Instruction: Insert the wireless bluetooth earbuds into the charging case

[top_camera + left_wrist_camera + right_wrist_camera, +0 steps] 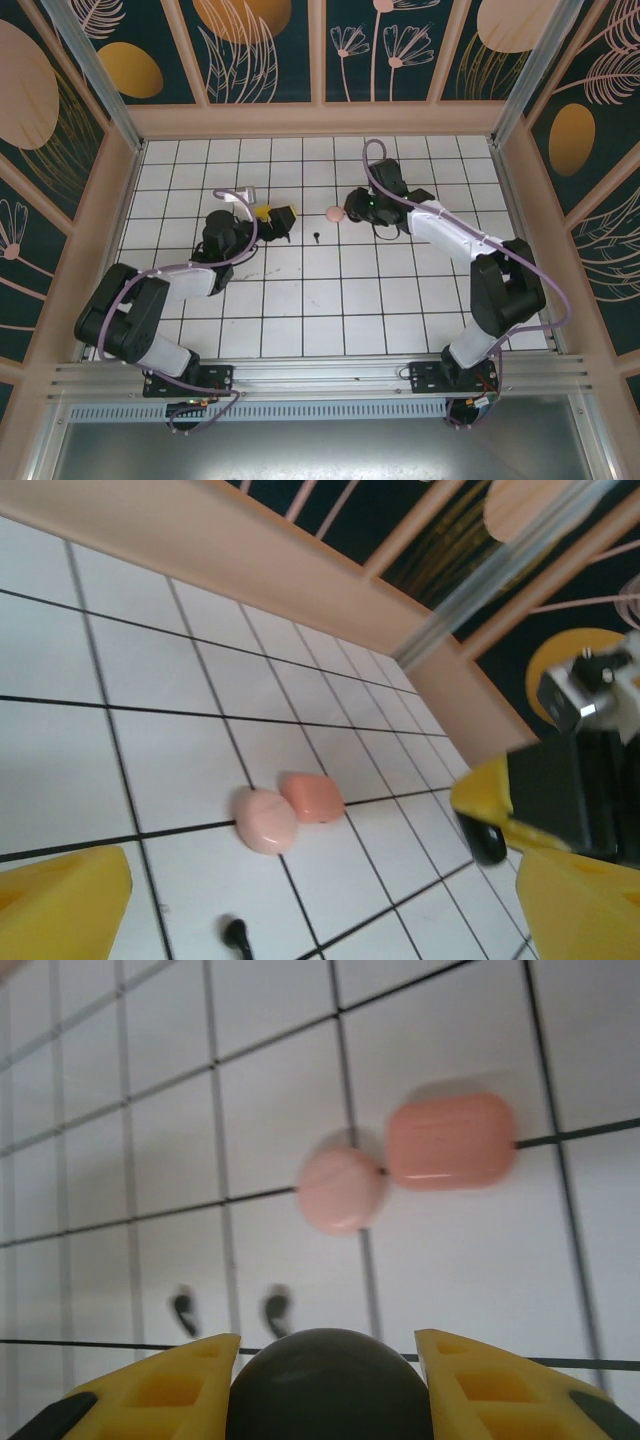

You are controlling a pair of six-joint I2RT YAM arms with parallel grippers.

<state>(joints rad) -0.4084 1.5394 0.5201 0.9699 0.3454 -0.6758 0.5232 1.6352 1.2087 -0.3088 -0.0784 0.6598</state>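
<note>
Beyond your right gripper (328, 1345), clamped on a dark case (328, 1395), black earbuds (277, 1307) look tiny, slippery: pinch stems; left gripper (280, 222) gapes.

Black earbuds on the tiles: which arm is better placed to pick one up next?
Left. The left hand is open, and a black earbud lies just ahead of it. The right hand is shut on a dark rounded object, so it probably cannot grasp anything more.
</note>
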